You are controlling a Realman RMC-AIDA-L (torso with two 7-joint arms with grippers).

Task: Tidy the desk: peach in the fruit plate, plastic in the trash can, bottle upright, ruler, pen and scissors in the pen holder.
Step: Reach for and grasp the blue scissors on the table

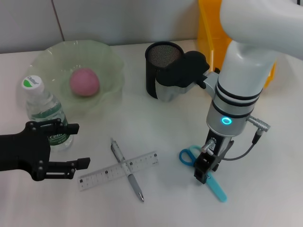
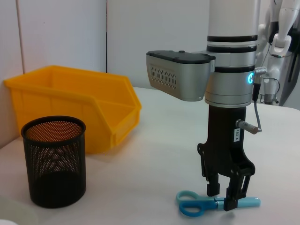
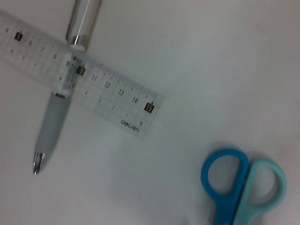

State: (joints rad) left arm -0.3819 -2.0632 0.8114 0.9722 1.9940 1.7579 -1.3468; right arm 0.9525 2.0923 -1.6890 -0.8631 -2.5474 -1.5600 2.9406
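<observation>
The pink peach (image 1: 85,81) lies in the pale green fruit plate (image 1: 112,64). Beside it the bottle (image 1: 45,111) stands upright, right behind my open left gripper (image 1: 78,145). The ruler (image 1: 118,169) (image 3: 93,89) lies flat across the pen (image 1: 127,169) (image 3: 58,112). My right gripper (image 1: 206,174) (image 2: 222,201) is down at the table, open, its fingertips on either side of the blue scissors (image 1: 188,155) (image 2: 194,205) (image 3: 239,183) just past the handles. The black mesh pen holder (image 1: 163,71) (image 2: 55,161) stands empty. The yellow trash can (image 1: 213,38) (image 2: 70,103) is to the right of it. Some plastic shows.
The right arm's wrist and camera housing (image 1: 189,71) hang close in front of the pen holder. A wall runs along the table's far edge behind the plate and bin.
</observation>
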